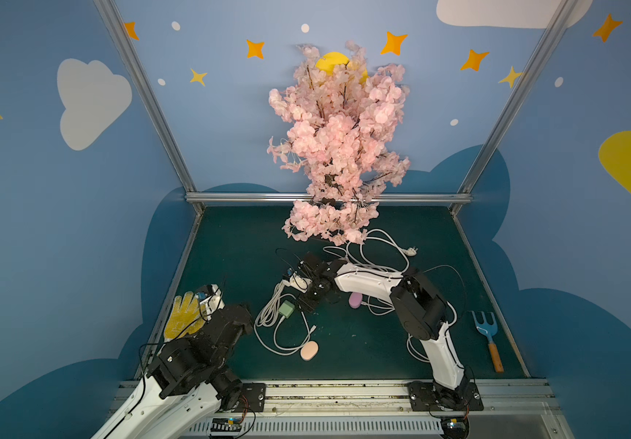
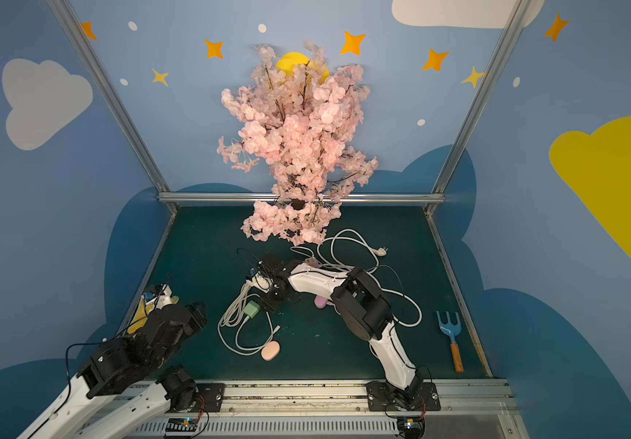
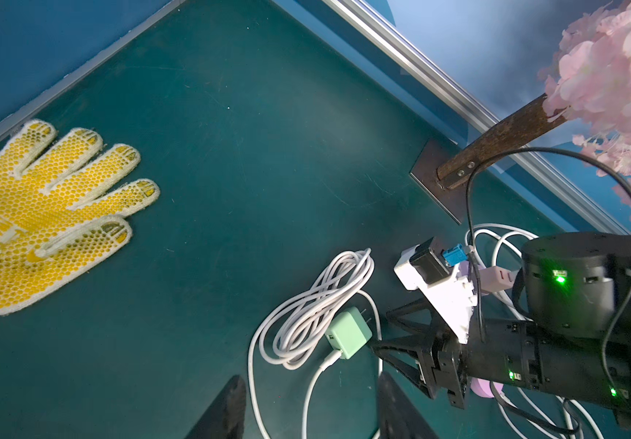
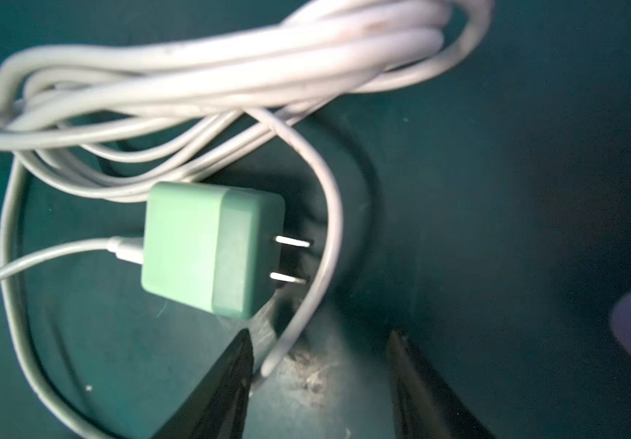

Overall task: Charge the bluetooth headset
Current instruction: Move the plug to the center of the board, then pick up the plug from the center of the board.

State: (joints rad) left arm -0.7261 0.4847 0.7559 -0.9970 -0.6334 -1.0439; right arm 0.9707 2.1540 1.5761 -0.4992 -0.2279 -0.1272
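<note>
left gripper (image 3: 309,376): lower left in both top views, jaws spread, empty, by the white cable (image 3: 306,304) coil
peach oval case (image 1: 309,350): lower centre, against a cable loop
green charger (image 1: 287,308): centre, flat on the mat, cable plugged in, prongs bare
right gripper (image 4: 319,331): jaws spread, nothing held, just beside the charger prongs
purple oval case (image 1: 355,300): right of centre, partly under the right arm
headset: cannot tell which case
</note>
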